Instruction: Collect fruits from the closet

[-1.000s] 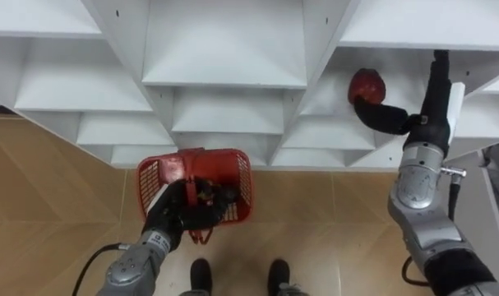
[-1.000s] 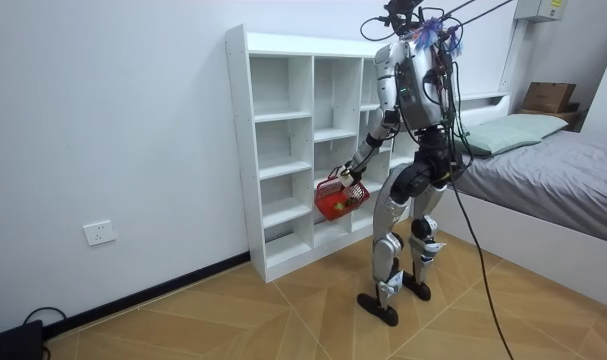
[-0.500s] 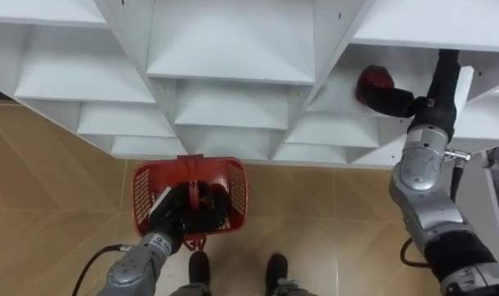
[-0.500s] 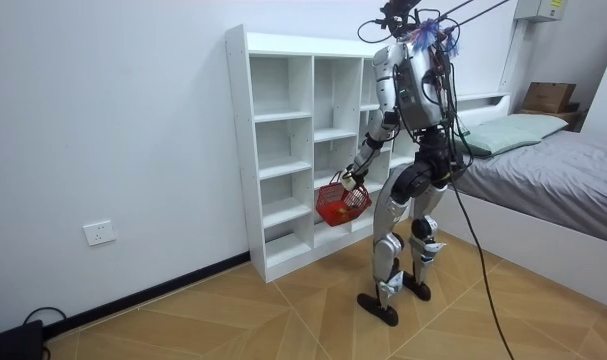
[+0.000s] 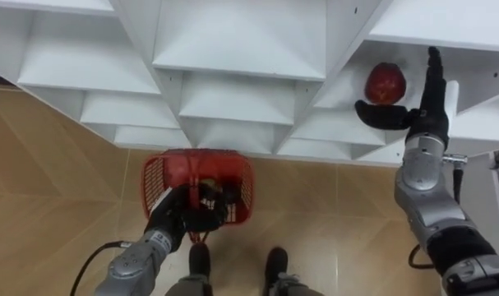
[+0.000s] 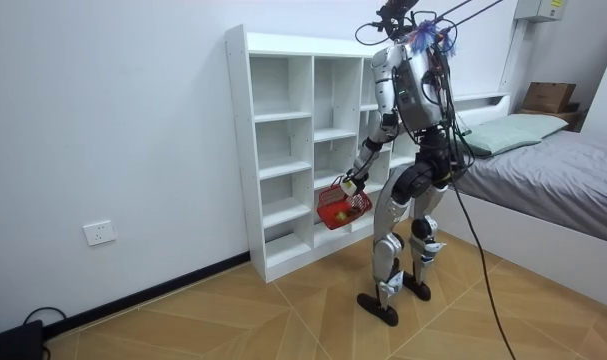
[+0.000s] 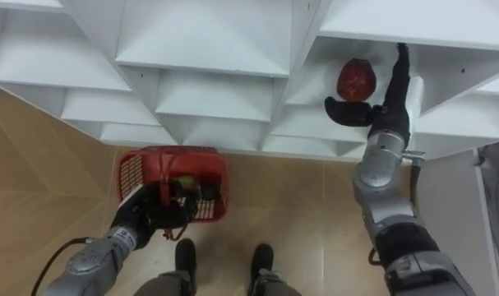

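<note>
A red apple (image 5: 385,82) (image 7: 357,79) lies on a shelf of the white closet (image 5: 233,49), in the right column. My right hand (image 5: 415,115) (image 7: 379,108) is open beside it, with the thumb just below the apple and the straight fingers along its right side. Lower left, my left hand (image 5: 183,212) (image 7: 150,215) is shut on the handle of a red mesh basket (image 5: 157,177) (image 7: 129,173), which hangs in front of the bottom shelves. Something small and yellowish lies in the basket. In the room view I stand facing the closet (image 6: 283,150) with the basket (image 6: 341,207) at thigh height.
Wooden floor (image 5: 52,189) runs under the closet's front. The other shelf compartments in sight are white and bare. A bed (image 6: 543,160) stands behind me at the room view's right, with a cardboard box (image 6: 549,96) beyond it.
Half a second ago my right thumb lay across the apple; now it sits just below it. The basket has sunk a little and swung nearer my legs. The eye view has shifted slightly.
</note>
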